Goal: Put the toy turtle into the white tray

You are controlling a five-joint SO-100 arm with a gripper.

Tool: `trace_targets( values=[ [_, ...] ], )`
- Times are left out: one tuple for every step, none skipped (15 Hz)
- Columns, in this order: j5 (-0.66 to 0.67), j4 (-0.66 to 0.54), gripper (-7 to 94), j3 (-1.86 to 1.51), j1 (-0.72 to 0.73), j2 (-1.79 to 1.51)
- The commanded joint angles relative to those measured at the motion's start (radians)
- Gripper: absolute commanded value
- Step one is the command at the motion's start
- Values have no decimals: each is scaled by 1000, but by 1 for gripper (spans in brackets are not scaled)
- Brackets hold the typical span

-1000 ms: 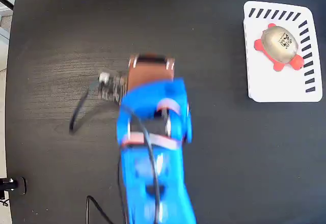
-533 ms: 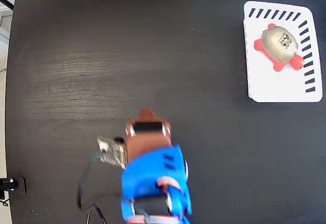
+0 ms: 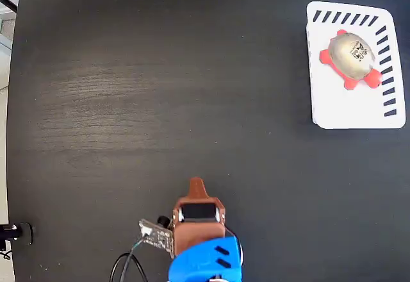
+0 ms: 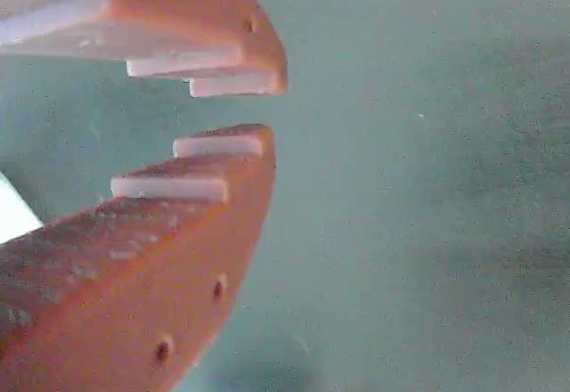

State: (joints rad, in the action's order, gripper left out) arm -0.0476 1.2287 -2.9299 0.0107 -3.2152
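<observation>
The toy turtle (image 3: 351, 58) lies inside the white tray (image 3: 353, 112) at the table's upper right corner, well apart from the empty gripper (image 4: 267, 107), whose jaws stand slightly parted near the bottom edge.

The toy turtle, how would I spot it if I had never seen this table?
In the fixed view, look to the upper right corner of the black table, where the white tray with dark slanted slots lies. The toy turtle sits in the tray's upper half. Its shiny beige-gold shell, red-orange feet and small black-and-white sticker mark it out; nothing else is in the tray.
</observation>
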Motion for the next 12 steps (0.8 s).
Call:
trace_targets(
  values=[
    [-15,18,0,9,26,-38],
    [-2,20,0,9,44,-38],
    [2,20,0,9,46,-38],
    [0,20,0,9,46,-38],
    [2,20,0,9,46,-38],
    [2,20,0,9,46,-38],
    [2,20,0,9,46,-38],
    [2,20,0,9,46,-38],
    [2,20,0,9,46,-38],
    [2,20,0,9,46,-38],
    [2,20,0,9,46,-38],
    [2,20,0,9,46,-38]
  ],
)
